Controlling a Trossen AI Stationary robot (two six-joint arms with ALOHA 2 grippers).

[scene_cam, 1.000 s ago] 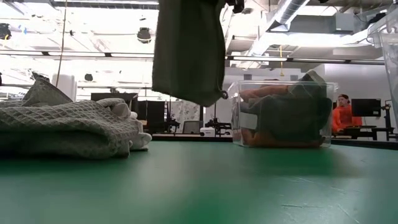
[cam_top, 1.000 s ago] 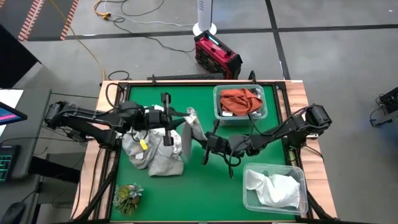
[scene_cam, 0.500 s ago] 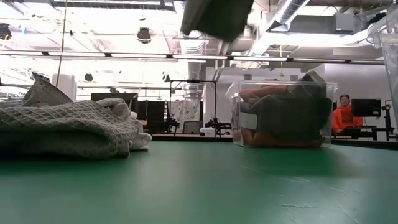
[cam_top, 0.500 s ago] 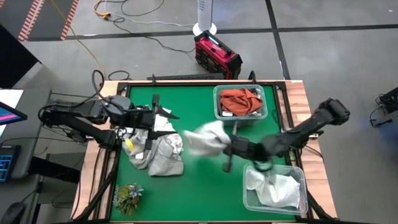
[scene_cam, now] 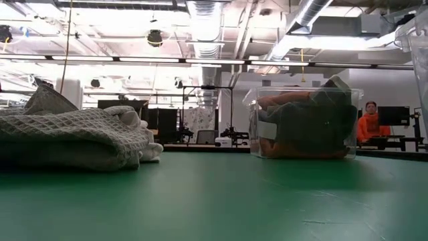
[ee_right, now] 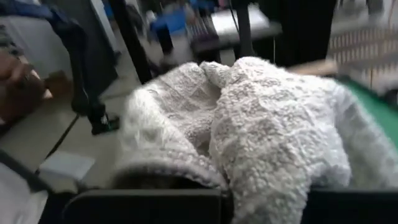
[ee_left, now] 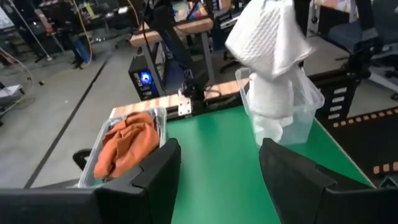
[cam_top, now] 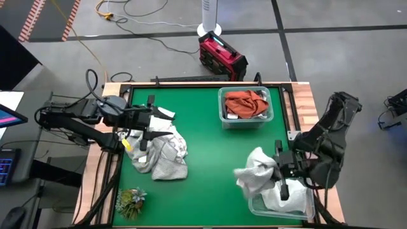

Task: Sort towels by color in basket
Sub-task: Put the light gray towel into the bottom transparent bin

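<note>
The right gripper (cam_top: 280,173) was clamped on a white towel (cam_top: 254,173), which hung in a loose bunch from its fingers, just beside and partly over the near rim of the clear bin (cam_top: 304,211) that already held white cloth. Much of the bunch seemed to hang outside that rim toward the green mat (cam_top: 210,159), though the overhead view was too crowded there to say how much.

That overhang was the main risk: if the jaws let go where they stood, the towel would likely drape across the rim or slide onto the mat rather than settle inside. A trailing fold could also catch the thin wall and tip or drag the light bin as the arm moved off.

The left gripper (ee_left: 214,180) stood with its jaws wide and empty, hovering directly above the pile of grey and checked towels (cam_top: 159,152). Well beyond its fingers sat the far bin (cam_top: 246,121) with the rust-orange towel (cam_top: 247,104). A careless descent there could pinch two layered towels at once and muddle the sort.
</note>
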